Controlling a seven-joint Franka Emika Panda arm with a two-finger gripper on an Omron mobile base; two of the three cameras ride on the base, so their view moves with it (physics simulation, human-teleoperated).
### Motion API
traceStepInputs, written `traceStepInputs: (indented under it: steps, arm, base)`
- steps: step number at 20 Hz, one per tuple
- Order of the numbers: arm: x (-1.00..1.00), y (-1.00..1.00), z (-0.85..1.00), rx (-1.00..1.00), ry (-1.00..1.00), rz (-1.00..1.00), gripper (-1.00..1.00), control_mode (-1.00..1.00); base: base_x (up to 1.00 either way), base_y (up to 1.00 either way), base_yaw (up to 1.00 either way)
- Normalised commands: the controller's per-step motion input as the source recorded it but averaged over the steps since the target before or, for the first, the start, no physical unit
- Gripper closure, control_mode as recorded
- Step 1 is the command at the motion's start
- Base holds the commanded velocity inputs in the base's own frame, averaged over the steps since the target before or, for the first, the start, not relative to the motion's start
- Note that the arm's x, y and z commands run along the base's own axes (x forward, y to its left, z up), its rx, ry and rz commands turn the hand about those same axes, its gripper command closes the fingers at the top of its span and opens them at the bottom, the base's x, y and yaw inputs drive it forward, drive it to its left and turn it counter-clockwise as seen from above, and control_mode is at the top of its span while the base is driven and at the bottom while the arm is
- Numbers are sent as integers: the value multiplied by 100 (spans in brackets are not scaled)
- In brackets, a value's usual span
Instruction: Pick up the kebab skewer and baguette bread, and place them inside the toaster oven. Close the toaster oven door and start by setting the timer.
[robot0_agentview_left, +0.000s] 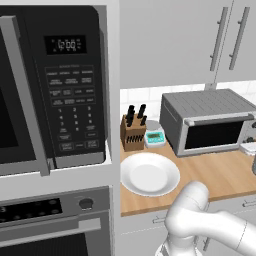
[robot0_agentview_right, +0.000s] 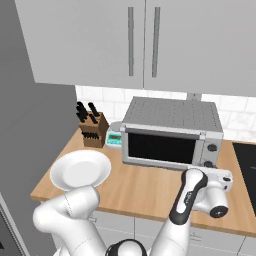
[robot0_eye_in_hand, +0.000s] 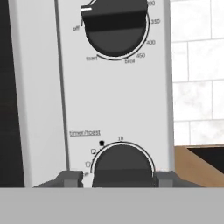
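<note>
1. Gripper at the toaster oven's right-hand control panel; its two fingertips flank the timer knob, one each side. Whether they already pinch it I cannot tell
2. Arm reaches forward over the front edge of the counter, hand level with the panel
3. Toaster oven door is shut; skewer and baguette presumably inside behind the dark glass, not discernible
4. Toaster oven sits at the counter's back edge; plate lies bare
5. Remaining, by my reading: turn the timer
</note>
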Motion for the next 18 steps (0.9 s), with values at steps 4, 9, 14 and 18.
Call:
traceStepInputs:
  steps: [4, 9, 14, 18]
  arm:
    - [0, -1, 0, 0, 0, 0, 100, -100]
    - [-1, 0, 0, 0, 0, 0, 100, -100]
    - [0, 0, 0, 9, 0, -2, 100, -100]
    - [0, 0, 0, 11, 0, -6, 100, -100]
  base:
    - [0, 0, 0]
    - [0, 0, 0]
    - [0, 0, 0]
    - [0, 0, 0]
